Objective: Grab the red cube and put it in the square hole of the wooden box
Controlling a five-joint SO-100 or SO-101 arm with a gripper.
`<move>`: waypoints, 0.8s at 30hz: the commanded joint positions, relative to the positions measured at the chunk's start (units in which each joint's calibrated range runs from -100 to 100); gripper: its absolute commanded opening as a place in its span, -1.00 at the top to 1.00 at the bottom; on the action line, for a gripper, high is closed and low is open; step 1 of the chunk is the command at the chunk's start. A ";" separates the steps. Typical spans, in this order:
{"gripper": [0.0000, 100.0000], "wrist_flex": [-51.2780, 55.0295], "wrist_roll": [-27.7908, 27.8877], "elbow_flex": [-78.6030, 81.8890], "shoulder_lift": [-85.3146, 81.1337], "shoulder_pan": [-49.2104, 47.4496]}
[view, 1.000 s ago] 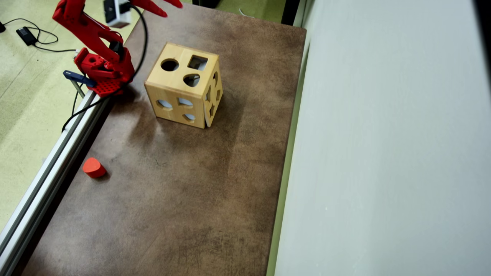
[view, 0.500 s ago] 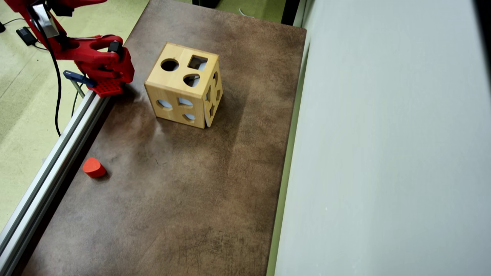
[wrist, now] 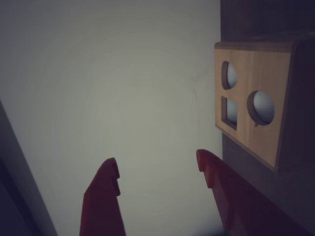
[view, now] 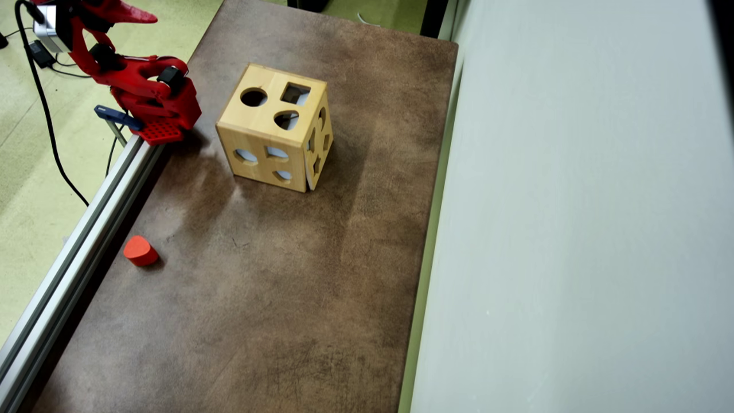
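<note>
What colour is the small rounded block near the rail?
Orange-red, clearest in the overhead view.

The wooden box (view: 274,129) is pale, smooth, satin-finished wood with a faint grain; its square hole (view: 296,93) has clean-cut edges. The counter (view: 275,287) has a matt, mottled brown surface, scuffed and scratched near the front. Along its left edge runs a brushed metal rail (view: 74,252), dully shiny. The arm (view: 143,92) looks like matt red plastic, as do its jaws in the wrist view. The orange-red block (view: 140,251) is smooth and matt. The wall (view: 573,229) on the right is flat, pale and matt.
</note>
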 commanded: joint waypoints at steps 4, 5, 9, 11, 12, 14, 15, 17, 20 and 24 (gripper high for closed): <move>0.97 0.57 1.71 2.39 0.18 -0.31; 1.00 0.57 1.81 2.75 0.18 -0.38; 0.94 0.57 1.81 3.20 0.18 -0.38; 0.95 0.57 1.81 3.20 0.18 -0.31; 0.95 0.57 1.81 3.20 0.18 -0.31; 0.95 0.57 1.76 3.20 0.18 -0.24; 0.95 0.57 1.71 3.29 0.18 -0.24; 0.95 0.57 1.51 3.29 -0.07 -0.09; 0.95 0.49 1.66 3.37 -0.24 0.06; 0.95 0.41 1.61 3.46 -0.24 0.14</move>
